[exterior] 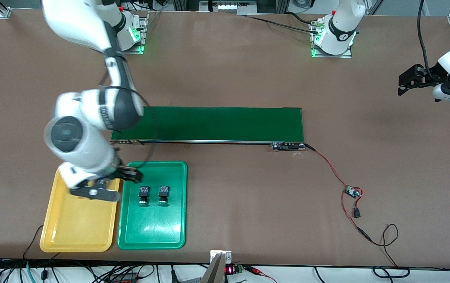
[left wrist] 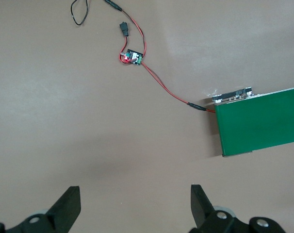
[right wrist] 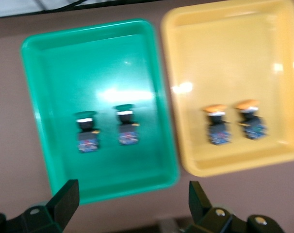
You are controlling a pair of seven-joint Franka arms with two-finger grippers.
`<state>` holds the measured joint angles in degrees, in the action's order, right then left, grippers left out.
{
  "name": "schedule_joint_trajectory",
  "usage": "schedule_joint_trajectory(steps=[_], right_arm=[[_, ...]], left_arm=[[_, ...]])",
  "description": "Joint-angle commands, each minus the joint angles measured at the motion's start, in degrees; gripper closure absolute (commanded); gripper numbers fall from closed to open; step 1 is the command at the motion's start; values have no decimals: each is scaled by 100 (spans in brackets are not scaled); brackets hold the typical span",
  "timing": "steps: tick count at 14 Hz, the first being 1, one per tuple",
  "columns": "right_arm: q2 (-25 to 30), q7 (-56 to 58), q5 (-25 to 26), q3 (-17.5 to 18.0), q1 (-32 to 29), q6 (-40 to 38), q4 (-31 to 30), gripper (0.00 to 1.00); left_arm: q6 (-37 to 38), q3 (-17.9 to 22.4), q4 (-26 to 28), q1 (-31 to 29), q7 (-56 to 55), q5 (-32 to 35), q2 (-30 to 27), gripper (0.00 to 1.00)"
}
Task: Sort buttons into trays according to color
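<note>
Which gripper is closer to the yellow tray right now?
Right. The right gripper hangs open over the yellow tray, empty. The left gripper waits open over bare table at the left arm's end, away from both trays.

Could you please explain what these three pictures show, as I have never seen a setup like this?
Two robot arms share a brown table. One picture looks down from across it; the other two come from cameras on the arms' wrists. The right gripper hangs open and empty over the trays. The left gripper waits open and empty over bare table. The green tray holds two green-capped buttons; the yellow tray beside it holds two orange-capped buttons. Farther from the front camera lies a dark-green belt, wired to a small circuit board.
</note>
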<state>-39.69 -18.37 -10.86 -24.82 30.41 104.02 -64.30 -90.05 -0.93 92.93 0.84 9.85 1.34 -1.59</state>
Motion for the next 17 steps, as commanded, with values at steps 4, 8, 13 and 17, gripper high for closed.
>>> schedule_joint_trajectory(steps=[4, 8, 13, 17], right_arm=[[1444, 1851, 58, 654, -1808, -1233, -417, 0], [2288, 2066, 521, 1003, -2256, -1472, -1048, 0], [2711, 2074, 1112, 2465, -3401, -1620, -1173, 0], [2966, 2101, 1112, 2001, -3174, -1841, -1462, 0]], left_arm=[[120, -22, -161, 13, -53, 42, 62, 0], [120, -22, -161, 13, -53, 42, 62, 0], [120, -22, -161, 13, -62, 42, 62, 0], [120, -22, -161, 13, -53, 42, 62, 0]])
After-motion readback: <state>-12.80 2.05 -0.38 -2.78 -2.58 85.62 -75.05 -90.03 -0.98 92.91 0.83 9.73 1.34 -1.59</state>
